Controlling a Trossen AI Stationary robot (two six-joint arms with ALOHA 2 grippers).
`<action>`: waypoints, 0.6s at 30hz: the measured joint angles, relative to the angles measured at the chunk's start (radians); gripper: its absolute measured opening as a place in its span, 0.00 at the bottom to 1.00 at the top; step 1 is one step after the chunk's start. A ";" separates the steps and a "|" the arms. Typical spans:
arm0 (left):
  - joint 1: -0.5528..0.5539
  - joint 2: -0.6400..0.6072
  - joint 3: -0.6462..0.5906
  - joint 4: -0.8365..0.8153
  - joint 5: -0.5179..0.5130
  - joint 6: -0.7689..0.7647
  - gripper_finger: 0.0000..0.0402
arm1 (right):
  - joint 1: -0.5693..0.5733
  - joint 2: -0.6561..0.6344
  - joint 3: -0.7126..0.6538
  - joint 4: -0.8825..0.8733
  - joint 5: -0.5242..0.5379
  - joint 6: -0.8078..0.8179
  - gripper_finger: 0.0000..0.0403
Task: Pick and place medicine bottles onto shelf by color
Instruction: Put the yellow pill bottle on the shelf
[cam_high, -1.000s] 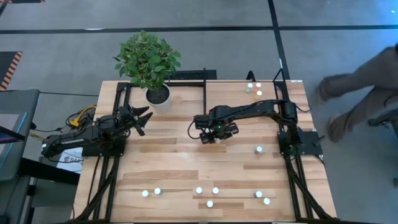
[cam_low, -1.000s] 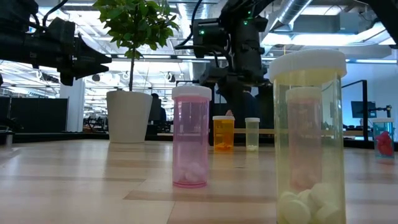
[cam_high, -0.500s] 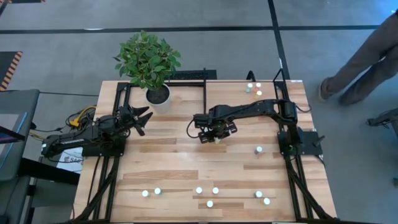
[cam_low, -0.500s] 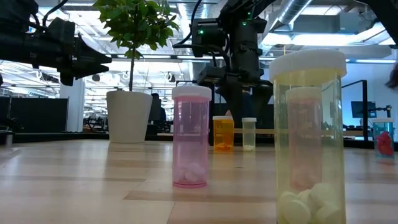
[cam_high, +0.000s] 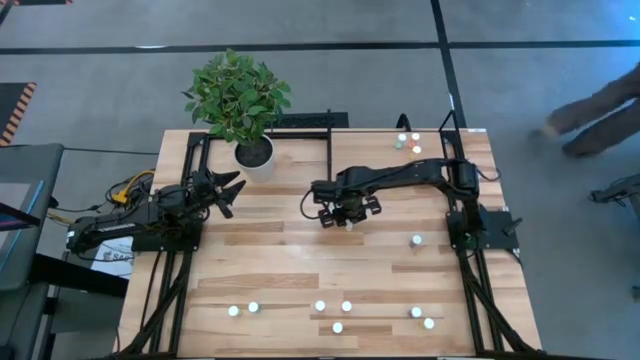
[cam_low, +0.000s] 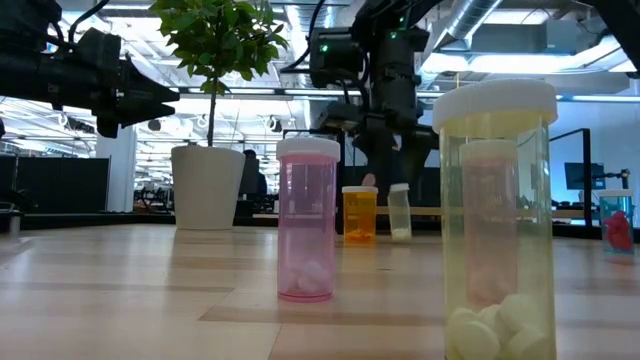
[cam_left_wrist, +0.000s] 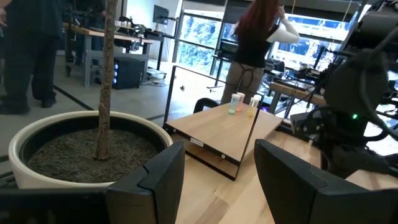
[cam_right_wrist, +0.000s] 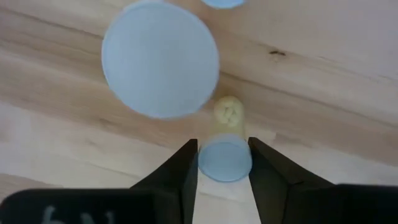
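Greenish bottle (cam_right_wrist: 225, 160) tilted, clamped in right hand (cam_right_wrist: 222, 163); left hand (cam_left_wrist: 214, 171) spread; label text unreadable.

From above, the bottles (cam_high: 337, 327) are mostly tiny white dots with little color showing. The right gripper (cam_high: 346, 219) hides its bottle.

Two matte-black jointed arms on black bar frames. Left end effector (cam_high: 228, 190): pointed dark fingers; yellow and orange cables trail at its base. Right end effector (cam_high: 345, 215): blocky black wrist housing with a green indicator light; smooth, wedge-shaped dark fingers (cam_right_wrist: 179, 180).
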 joint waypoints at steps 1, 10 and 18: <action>0.000 0.000 0.000 0.000 0.000 0.000 0.45 | 0.000 -0.008 0.000 -0.005 0.000 0.010 0.34; 0.000 0.000 0.000 0.000 0.000 0.000 0.45 | -0.034 -0.124 0.000 -0.120 0.094 0.131 0.33; 0.000 0.000 0.000 0.000 0.000 0.000 0.45 | -0.165 -0.199 0.000 -0.226 0.185 0.230 0.34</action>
